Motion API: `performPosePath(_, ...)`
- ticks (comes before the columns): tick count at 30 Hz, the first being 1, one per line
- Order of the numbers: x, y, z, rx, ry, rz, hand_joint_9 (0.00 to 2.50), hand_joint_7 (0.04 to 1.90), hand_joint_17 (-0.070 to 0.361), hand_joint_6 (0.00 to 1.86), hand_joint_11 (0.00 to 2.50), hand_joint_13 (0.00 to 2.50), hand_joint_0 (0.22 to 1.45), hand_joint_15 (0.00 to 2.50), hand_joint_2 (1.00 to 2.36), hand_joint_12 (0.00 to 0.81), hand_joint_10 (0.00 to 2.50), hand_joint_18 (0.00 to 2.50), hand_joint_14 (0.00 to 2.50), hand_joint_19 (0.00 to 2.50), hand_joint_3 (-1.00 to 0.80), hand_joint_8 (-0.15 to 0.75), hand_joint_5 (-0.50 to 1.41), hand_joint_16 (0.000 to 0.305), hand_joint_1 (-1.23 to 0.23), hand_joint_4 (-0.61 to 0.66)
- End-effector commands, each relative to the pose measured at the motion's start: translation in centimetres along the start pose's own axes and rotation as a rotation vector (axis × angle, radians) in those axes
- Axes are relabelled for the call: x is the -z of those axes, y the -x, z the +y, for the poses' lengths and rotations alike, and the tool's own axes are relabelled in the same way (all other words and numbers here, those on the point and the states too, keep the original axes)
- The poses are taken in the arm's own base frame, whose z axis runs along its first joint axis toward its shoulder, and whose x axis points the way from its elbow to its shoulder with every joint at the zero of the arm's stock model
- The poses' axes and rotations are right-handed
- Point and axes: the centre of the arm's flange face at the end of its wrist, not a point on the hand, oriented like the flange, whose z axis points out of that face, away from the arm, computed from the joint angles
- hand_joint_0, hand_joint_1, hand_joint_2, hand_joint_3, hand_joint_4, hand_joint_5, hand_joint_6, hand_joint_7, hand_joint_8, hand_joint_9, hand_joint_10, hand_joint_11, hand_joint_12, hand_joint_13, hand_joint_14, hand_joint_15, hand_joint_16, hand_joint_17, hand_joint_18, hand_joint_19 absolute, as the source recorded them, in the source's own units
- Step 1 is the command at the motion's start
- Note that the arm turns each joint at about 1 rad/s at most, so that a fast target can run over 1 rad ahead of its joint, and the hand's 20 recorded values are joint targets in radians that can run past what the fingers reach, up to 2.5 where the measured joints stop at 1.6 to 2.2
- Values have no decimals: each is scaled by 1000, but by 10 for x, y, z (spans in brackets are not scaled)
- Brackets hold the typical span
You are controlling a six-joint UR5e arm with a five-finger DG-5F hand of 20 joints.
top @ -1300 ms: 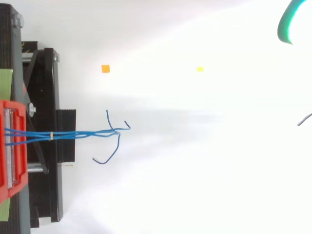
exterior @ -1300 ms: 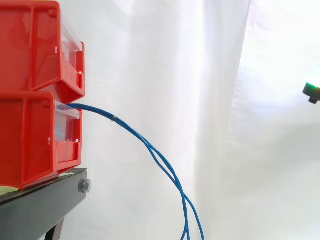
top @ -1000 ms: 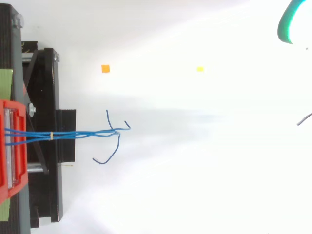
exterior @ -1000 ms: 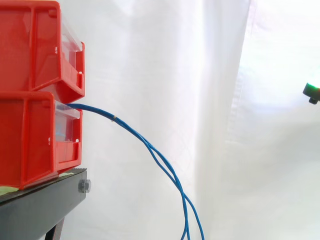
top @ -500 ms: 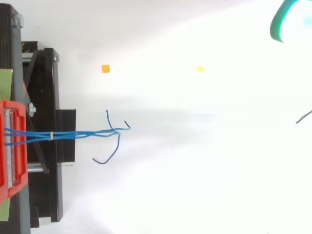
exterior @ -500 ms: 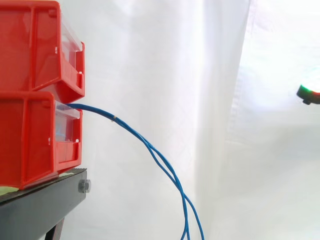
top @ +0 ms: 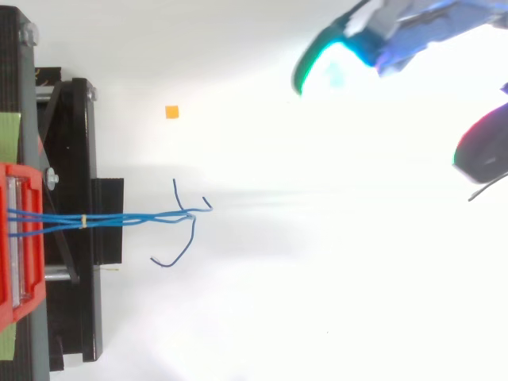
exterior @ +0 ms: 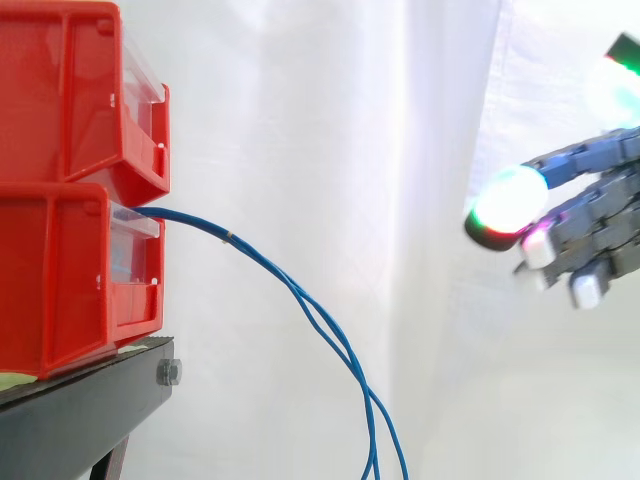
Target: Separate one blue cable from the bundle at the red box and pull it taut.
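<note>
the hand [exterior: 598,225] hangs at the right, fingers stretched out and loosely spread with nothing between them. its glowing fingertips [exterior: 510,203] point left, well apart from the blue cables [exterior: 300,296]. the cables leave the front of the lower red box [exterior: 60,285], are bound by a small yellow tie [exterior: 229,238] just beyond it, then sag down and to the right in a slack arc.

the step in hand looks like the approach. to do it well, the hand should come in leftward and lower, meeting the bundle past the tie where the strands part, not near the box where they lie tight together. choosing a strand that already stands off from the rest would keep the fingers from catching two. the pinch should close on one strand alone, then draw gently right, away from the box.

the side view gives height: the sag of the cables, two strands splitting partway down, and the hand's level against that arc. the top view gives the spread across. there the cables [top: 135,216] cross the black stand [top: 79,159] and fan out, one loose end [top: 181,252] curls to the near side clear of the others, and the hand [top: 413,32] lies to the far side of the cable line.
</note>
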Motion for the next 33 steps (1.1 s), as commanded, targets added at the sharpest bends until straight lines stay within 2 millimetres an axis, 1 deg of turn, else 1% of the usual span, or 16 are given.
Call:
performPosePath(1, -25, -15, -3, 7, -20, 11, 498, 779, 129, 502, 390, 327, 565, 241, 1000, 383, 14, 388, 11, 610, -500, 273, -213, 57, -567, 201)
performPosePath(3, -33, -24, -8, 8, -20, 19, 495, 779, 129, 502, 388, 302, 564, 226, 1000, 381, 12, 359, 9, 587, -500, 274, -213, 57, -570, 201)
performPosePath(9, -39, -36, 2, 22, 19, -20, 480, 779, 130, 502, 391, 260, 564, 198, 1000, 378, 12, 305, 7, 555, -500, 273, -213, 58, -571, 199)
performPosePath(10, -41, -44, -1, 47, 17, -15, 479, 779, 130, 502, 390, 257, 564, 200, 1000, 377, 12, 305, 8, 547, -500, 273, -213, 58, -572, 199)
performPosePath(11, -44, -50, -9, 49, 8, -3, 478, 778, 130, 502, 390, 257, 564, 201, 1000, 378, 12, 305, 8, 547, -500, 273, -213, 58, -572, 198)
performPosePath(13, -45, -53, -13, 46, 7, -1, 475, 782, 130, 502, 386, 252, 564, 195, 1000, 377, 12, 300, 8, 548, -500, 273, -213, 58, -572, 200)
performPosePath(14, -50, -58, -22, 39, 6, 1, 467, 783, 130, 502, 383, 250, 564, 196, 1000, 377, 12, 298, 7, 551, -500, 272, -213, 58, -572, 198)
performPosePath(16, -64, -69, -33, -1, 39, 1, 447, 779, 130, 502, 385, 248, 563, 196, 1000, 376, 12, 295, 7, 549, -500, 271, -212, 58, -573, 200)
performPosePath(17, -64, -69, -33, -1, 39, 1, 447, 780, 130, 502, 373, 247, 564, 192, 1000, 376, 12, 293, 7, 551, -500, 271, -211, 58, -573, 200)
performPosePath(18, -68, -69, -29, -11, 57, -6, 442, 784, 130, 502, 371, 244, 563, 191, 1000, 376, 11, 293, 7, 552, -500, 272, -208, 58, -573, 205)
performPosePath(19, -73, -73, -30, -18, 65, -7, 436, 783, 130, 502, 370, 244, 563, 188, 1000, 376, 11, 293, 7, 550, -500, 270, -206, 58, -573, 202)
performPosePath(21, -76, -75, -27, -19, 72, -5, 431, 781, 129, 503, 367, 240, 563, 193, 1000, 374, 11, 294, 7, 550, -500, 272, -205, 57, -573, 204)
performPosePath(24, -77, -78, -30, -19, 70, -6, 431, 778, 129, 502, 359, 238, 563, 193, 1000, 374, 11, 294, 7, 551, -500, 272, -202, 57, -573, 208)
performPosePath(30, -77, -77, -31, -12, 67, -10, 424, 780, 129, 503, 354, 239, 564, 186, 1000, 373, 11, 295, 8, 551, -500, 271, -198, 57, -573, 212)
performPosePath(33, -77, -72, -33, -9, 63, -21, 423, 780, 128, 503, 357, 241, 565, 191, 1000, 373, 11, 296, 7, 552, -500, 270, -197, 57, -573, 213)
